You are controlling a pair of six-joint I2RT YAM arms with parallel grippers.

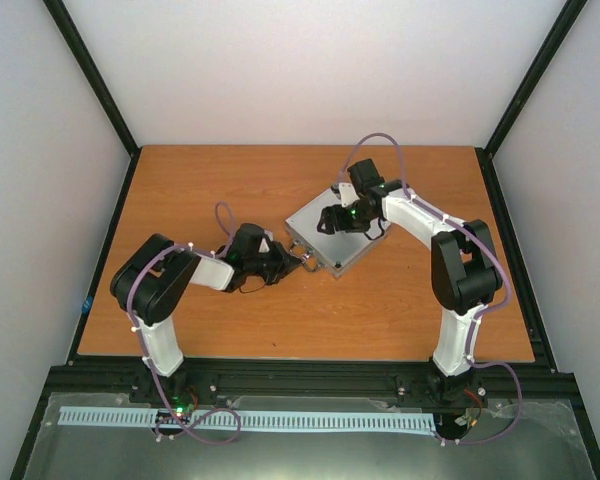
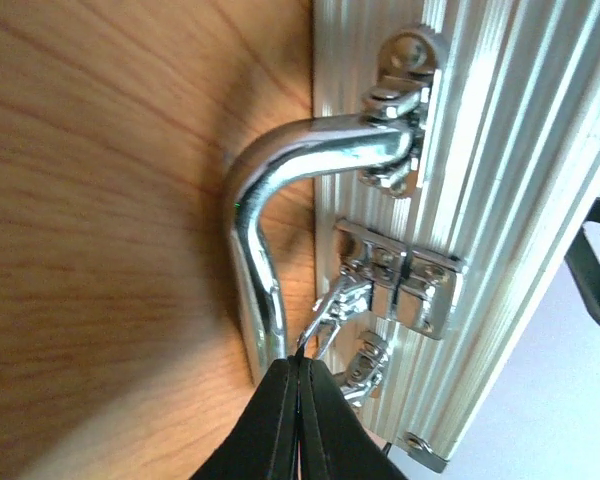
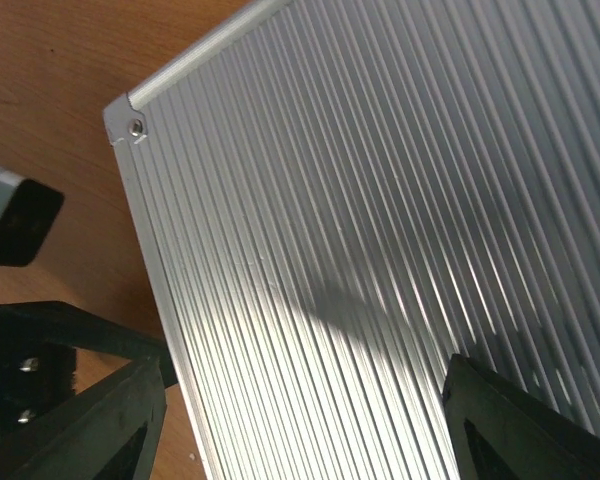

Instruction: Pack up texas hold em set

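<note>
The silver ribbed case [image 1: 332, 238] of the texas hold em set lies closed and flat on the wooden table, turned at an angle. Its metal handle [image 2: 255, 240] and a latch [image 2: 395, 285] face my left gripper [image 2: 302, 365], which is shut, its tips touching the latch's loose tab. In the top view my left gripper [image 1: 298, 262] sits at the case's near-left side. My right gripper [image 1: 328, 220] hangs open over the lid [image 3: 380, 220]; one finger [image 3: 110, 420] is past the lid's edge, the other over the lid. Chips, cards and discs are out of view.
The table [image 1: 230, 190] is bordered by a black frame [image 1: 100, 90] and white walls. A grey-and-black part of the left arm [image 3: 10, 215] shows beside the case's corner in the right wrist view.
</note>
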